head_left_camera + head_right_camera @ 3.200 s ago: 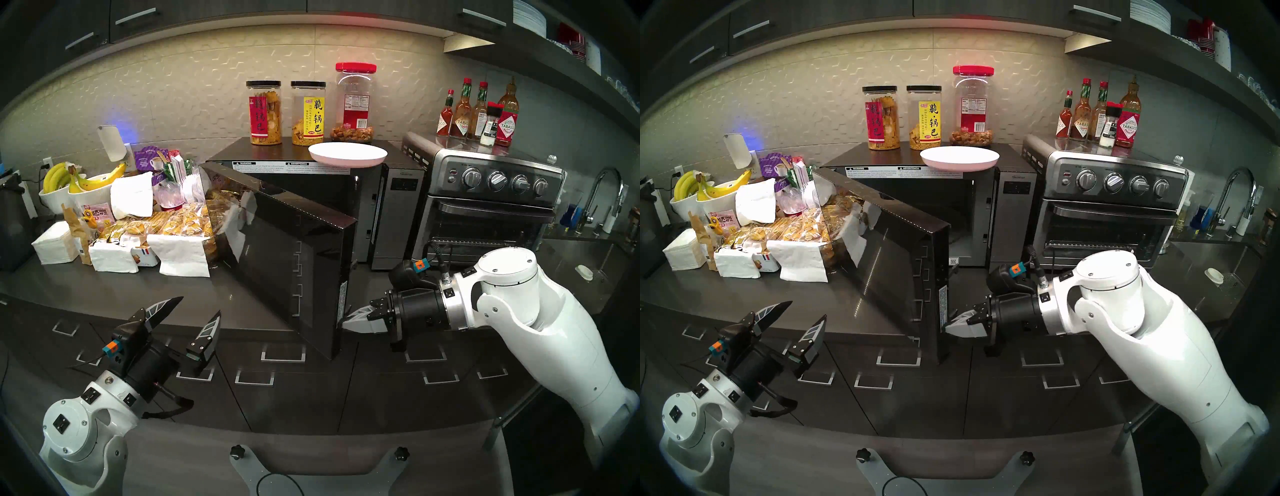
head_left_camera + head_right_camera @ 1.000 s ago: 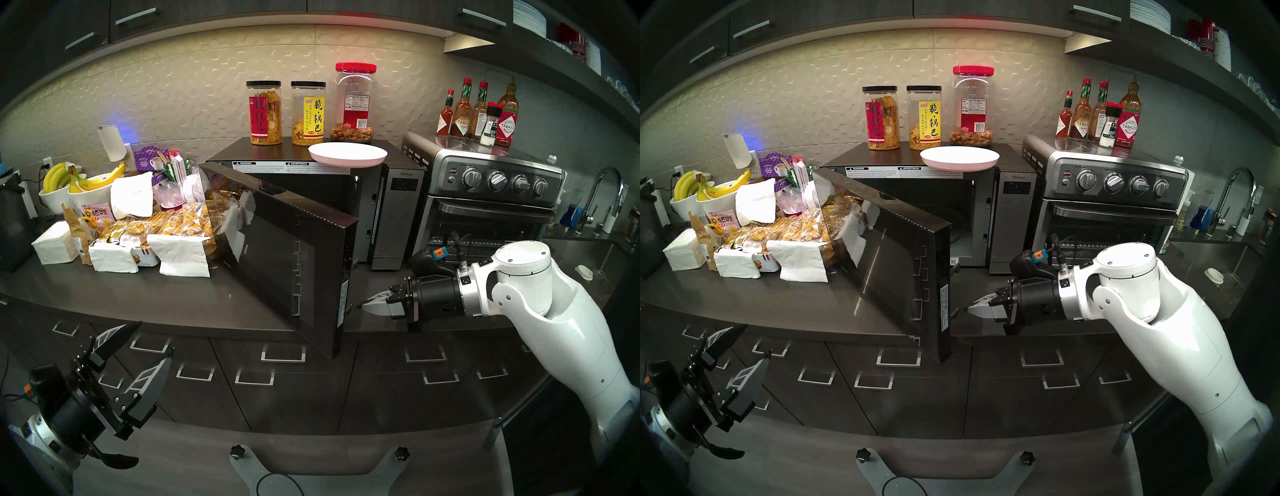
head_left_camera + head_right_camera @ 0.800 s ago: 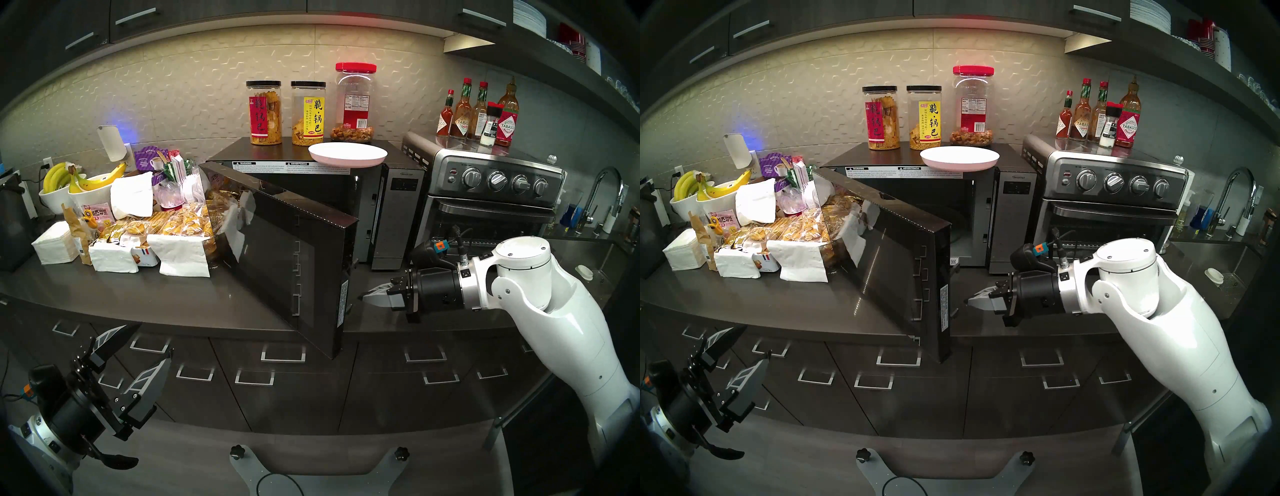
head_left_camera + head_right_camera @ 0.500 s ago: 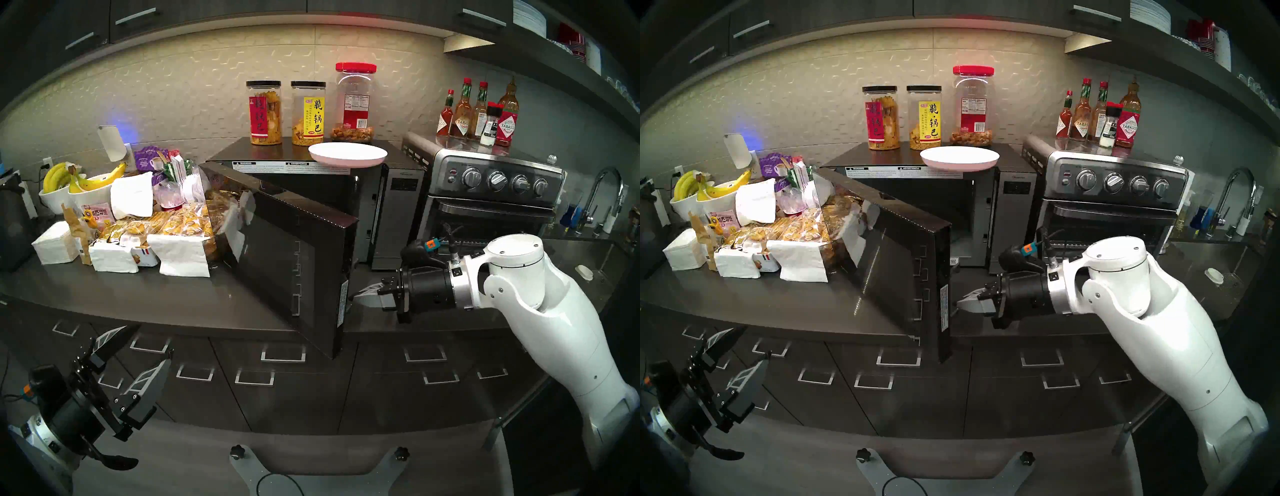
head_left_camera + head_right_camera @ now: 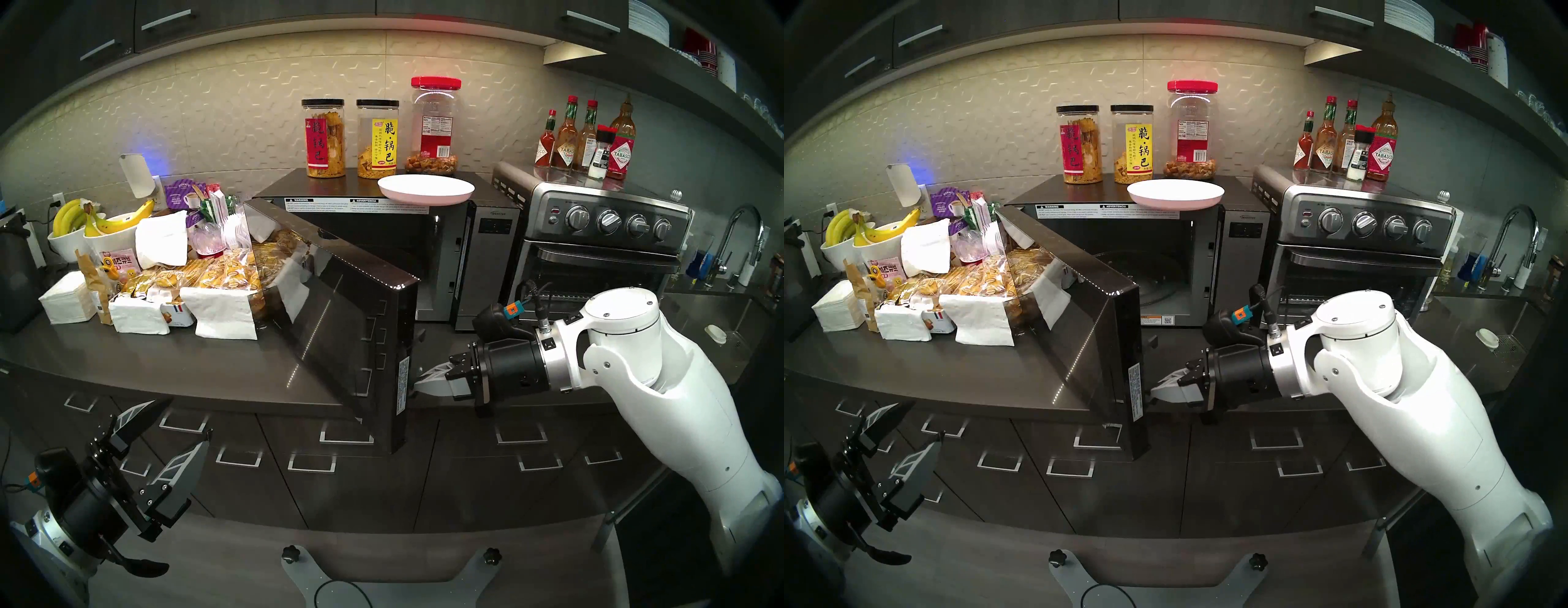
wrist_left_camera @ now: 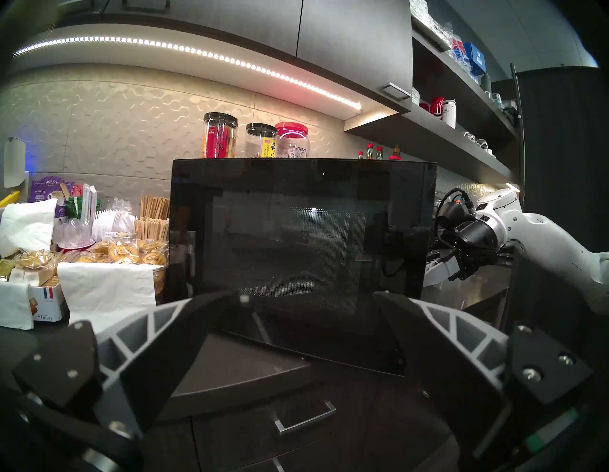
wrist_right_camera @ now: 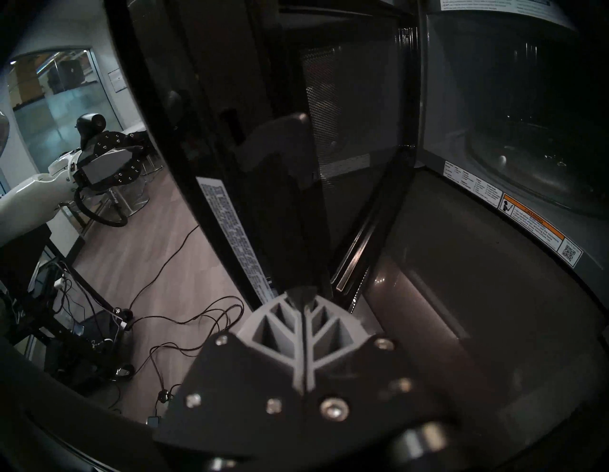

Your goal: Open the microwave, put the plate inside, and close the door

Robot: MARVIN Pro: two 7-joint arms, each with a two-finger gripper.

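The door (image 5: 339,322) of the microwave (image 5: 494,263) stands partly open, hinged on the left, its free edge swung toward the near side of the counter; the right gripper (image 5: 418,379) has its jaws pressed fully together, holding nothing, its tip against the inner face of that free edge; the left gripper (image 5: 167,437) hangs low at the near left, jaws spread wide and empty, well apart from everything. The plate (image 5: 425,190) lies on the microwave's roof, toward the right, its near rim jutting slightly past the front edge, just in front of the red-lidded jar (image 5: 435,125). The plate looks light, rigid, smooth and likely breakable; I judge the overhanging near rim the best hold, pinched top and bottom, kept level; the door seems stiff and glossy, better pushed than gripped.
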